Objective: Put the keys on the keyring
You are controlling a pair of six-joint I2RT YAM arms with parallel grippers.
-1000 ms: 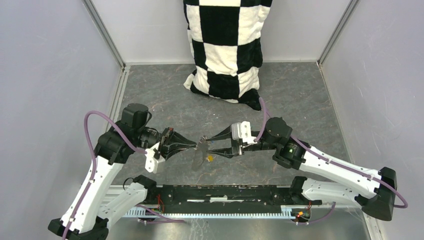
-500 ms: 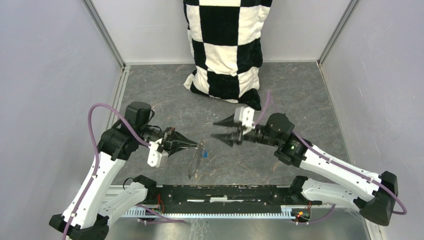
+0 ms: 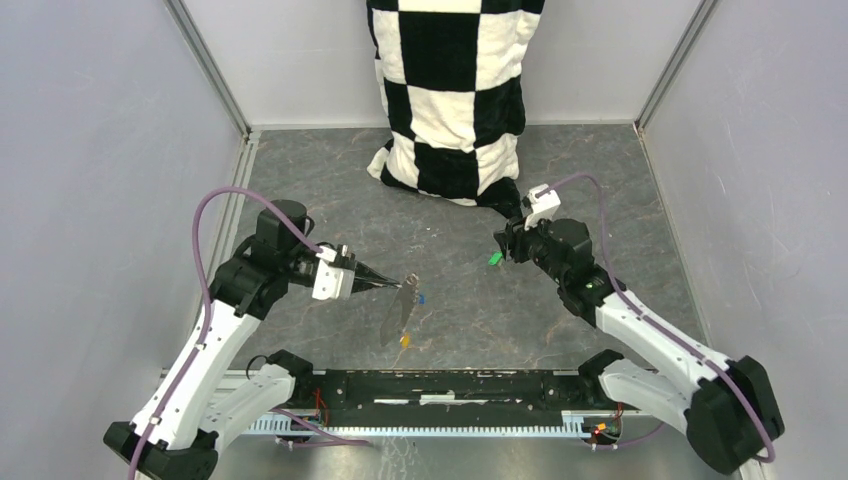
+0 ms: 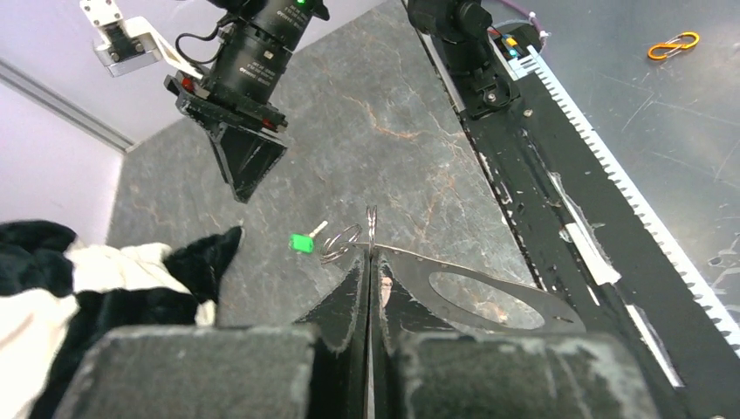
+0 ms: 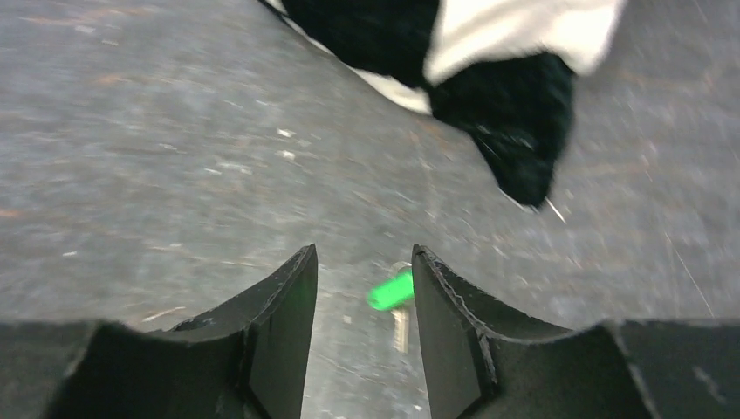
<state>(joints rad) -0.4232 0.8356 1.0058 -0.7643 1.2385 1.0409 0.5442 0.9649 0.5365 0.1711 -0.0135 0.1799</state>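
Holding: left gripper (image 3: 398,287) jaws pinched fully shut on one end of the keyring (image 3: 393,315). The strap is lifted off the tabletop (image 3: 300,180), so its silver rings (image 4: 342,242) stick out free toward the right arm.
Blue key (image 3: 421,298), yellow key (image 3: 403,340): just beside the strap, probably hanging on it; can't confirm.
Green key (image 3: 494,259): loose on tabletop, right of centre, well apart from keyring.
Right gripper (image 5: 359,253): over green key, jaws about half open, empty. Key sits under the gap, so it looks lined up for a pick.
Obstruction: checkered cloth (image 3: 450,100) corner near green key, far side; could snag a jaw.
Also: orange clip (image 4: 672,45) beyond near rail, out of play.
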